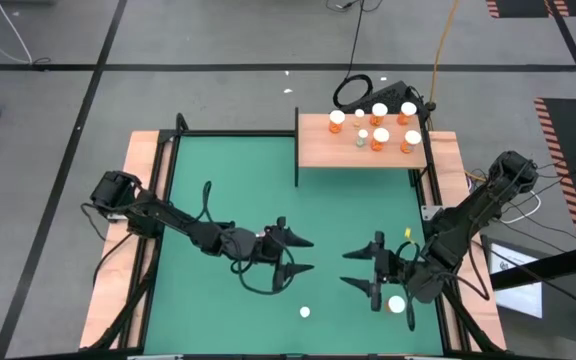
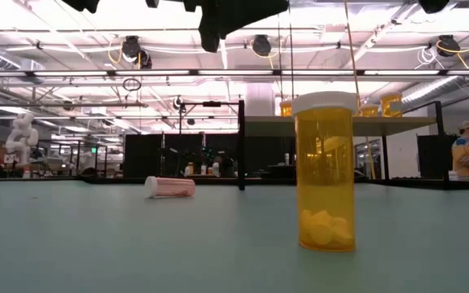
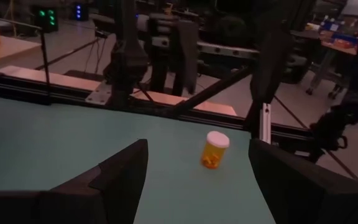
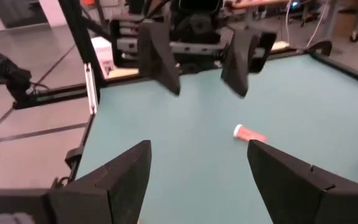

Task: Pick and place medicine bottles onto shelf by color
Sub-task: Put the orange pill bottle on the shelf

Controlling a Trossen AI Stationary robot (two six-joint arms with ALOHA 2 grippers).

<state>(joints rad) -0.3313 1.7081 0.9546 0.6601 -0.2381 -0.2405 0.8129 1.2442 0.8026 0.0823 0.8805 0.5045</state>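
both arms hung over the green mat (image 1: 238,180) on the bench, tools facing each other across its middle with bare mat between them. left tool (image 1: 298,255): fingers spread wide, nothing between them. right tool (image 1: 358,268): fingers likewise spread, nothing gripped.

two medicine bottles were off the shelf. an upright orange bottle (image 1: 397,304) with white cap stood on the mat just beside the right tool's wrist, behind its fingertips; in the left wrist view it (image 3: 214,150) showed ahead of the left tool, between the lines of the two fingers, well apart from them. low view: pale tablets lay in its bottom (image 2: 324,172). a smaller bottle (image 1: 305,312) lay on its side on the mat, beneath the left tool's wrist, behind its fingertips; in the right wrist view it (image 4: 249,134) lay ahead of the right tool, touching neither.

the shelf (image 1: 318,150), a light wooden board at the far edge of the mat, carried the other bottles (image 1: 379,127), about eight, standing together toward its right end, well apart from both tools.
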